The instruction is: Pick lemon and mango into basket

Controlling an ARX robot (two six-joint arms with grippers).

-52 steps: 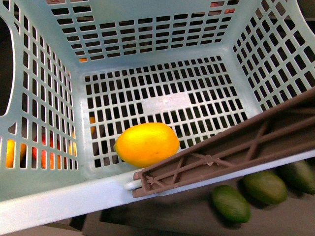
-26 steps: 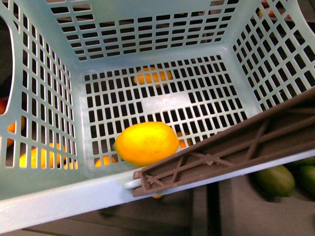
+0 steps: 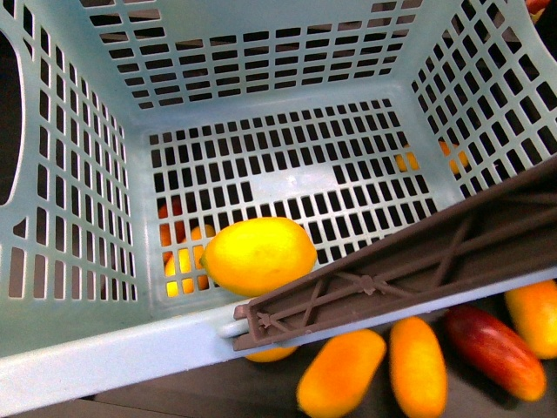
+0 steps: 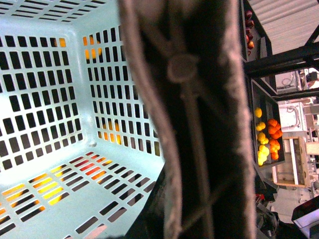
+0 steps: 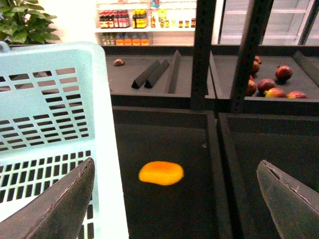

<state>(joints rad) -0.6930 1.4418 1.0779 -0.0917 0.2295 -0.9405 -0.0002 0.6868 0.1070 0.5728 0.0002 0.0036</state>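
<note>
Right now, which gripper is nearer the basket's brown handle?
Left. Its wrist view is filled by the handle at very close range, above the basket floor. The right gripper hangs open outside the basket wall, over a dark bin holding an orange fruit.

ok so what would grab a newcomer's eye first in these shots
The bright yellow lemon lies on the slotted floor of the aqua basket, against its near wall by the brown handle. Orange and red fruits lie outside, below its near rim. In the right wrist view, open fingers frame a lone orange fruit.
</note>
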